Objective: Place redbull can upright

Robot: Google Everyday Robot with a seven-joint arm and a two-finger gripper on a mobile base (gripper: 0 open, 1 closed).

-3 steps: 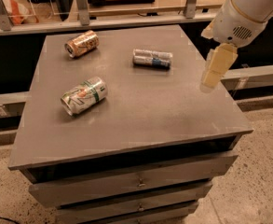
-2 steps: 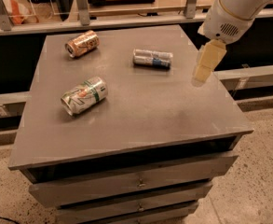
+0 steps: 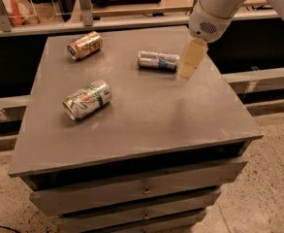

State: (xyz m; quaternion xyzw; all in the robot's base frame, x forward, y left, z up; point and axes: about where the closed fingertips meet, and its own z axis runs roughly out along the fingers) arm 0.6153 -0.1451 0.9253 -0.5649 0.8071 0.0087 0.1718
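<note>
The redbull can, slim, silver and blue, lies on its side on the far middle of the grey cabinet top, its long axis running left to right. My gripper hangs from the white arm at the upper right, just to the right of the can's right end and a little above the surface. Nothing is held in it.
An orange-copper can lies on its side at the far left. A silver-white can with a green band lies on its side at the left middle. Drawers sit below the top. A railing and shelf run behind the cabinet.
My gripper has moved left and farther back, from over the cabinet's right edge to just right of the redbull can. The cans have not moved.
</note>
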